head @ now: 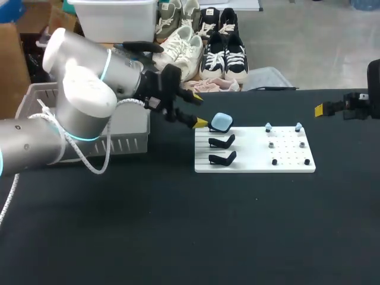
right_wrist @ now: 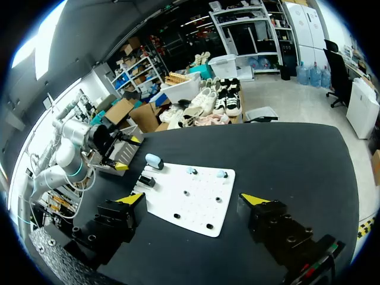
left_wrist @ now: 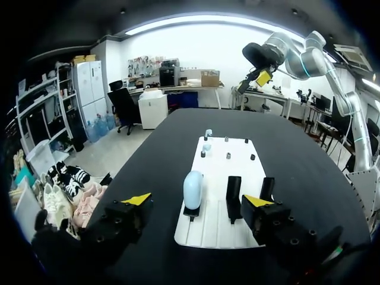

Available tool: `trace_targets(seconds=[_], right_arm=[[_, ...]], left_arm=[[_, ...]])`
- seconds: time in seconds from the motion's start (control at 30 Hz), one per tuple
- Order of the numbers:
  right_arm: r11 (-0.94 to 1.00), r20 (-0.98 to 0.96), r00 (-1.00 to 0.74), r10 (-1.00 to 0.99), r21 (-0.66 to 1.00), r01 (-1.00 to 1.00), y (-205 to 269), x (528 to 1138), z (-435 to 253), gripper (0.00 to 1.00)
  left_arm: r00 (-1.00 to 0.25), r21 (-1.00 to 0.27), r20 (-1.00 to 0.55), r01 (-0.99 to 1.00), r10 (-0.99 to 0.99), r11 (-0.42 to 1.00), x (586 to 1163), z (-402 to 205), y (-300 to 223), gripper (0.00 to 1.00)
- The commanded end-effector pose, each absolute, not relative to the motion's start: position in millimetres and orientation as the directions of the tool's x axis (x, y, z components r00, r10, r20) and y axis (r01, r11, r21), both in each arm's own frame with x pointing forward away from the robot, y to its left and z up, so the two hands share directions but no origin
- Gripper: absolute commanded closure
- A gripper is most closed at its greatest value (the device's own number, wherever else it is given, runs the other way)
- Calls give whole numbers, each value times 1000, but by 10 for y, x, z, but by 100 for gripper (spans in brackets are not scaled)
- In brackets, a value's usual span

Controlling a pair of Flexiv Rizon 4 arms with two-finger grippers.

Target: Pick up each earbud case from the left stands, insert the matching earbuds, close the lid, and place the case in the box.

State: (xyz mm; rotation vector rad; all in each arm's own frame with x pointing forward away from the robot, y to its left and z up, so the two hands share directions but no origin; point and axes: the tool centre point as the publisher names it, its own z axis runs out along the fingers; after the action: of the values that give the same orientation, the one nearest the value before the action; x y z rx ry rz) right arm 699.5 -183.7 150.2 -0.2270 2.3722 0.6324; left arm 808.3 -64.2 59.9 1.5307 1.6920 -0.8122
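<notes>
Here the pale blue earbud case (head: pixel 221 122) sits closed on the rear stand of three at the left end of the white board (head: pixel 255 164); the two black stands (head: pixel 222 142) in front of it are bare. Two small earbuds (head: pixel 268 126) perch on pegs along the board's rear edge. The head view shows one yellow tip of the left gripper (left_wrist: pixel 199 200) just beside the case. The left wrist view shows its fingers spread wide and clear of the case. The grey box (head: pixel 127 144) lies left of the board. The right gripper (right_wrist: pixel 193 199) hangs well off the board's right end, and its wrist view shows the fingers spread and holding nothing.
</notes>
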Motion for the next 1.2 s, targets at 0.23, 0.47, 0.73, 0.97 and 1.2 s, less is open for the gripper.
trace_targets(seconds=[0.23,0.47,0.73,0.97,1.2], right_arm=[[864,-643,-766,1,385,-323,-1852,7002,1498,0],[864,-643,-766,1,385,-323,-1852,7002,1498,0],[864,-643,-766,1,385,-323,-1852,7002,1498,0],[864,-643,-766,1,385,-323,-1852,7002,1498,0],[864,-643,-766,1,385,-323,-1852,7002,1498,0]], left_arm=[[-68,-23,-830,996,554,87,8273,430,-814,0],[-78,-37,-822,996,564,83,8308,353,-877,0],[-75,-41,-816,996,574,73,8311,294,-950,0],[-77,-45,-813,997,576,70,8274,262,-988,0],[-94,-58,-811,995,578,80,8262,191,-1013,0]])
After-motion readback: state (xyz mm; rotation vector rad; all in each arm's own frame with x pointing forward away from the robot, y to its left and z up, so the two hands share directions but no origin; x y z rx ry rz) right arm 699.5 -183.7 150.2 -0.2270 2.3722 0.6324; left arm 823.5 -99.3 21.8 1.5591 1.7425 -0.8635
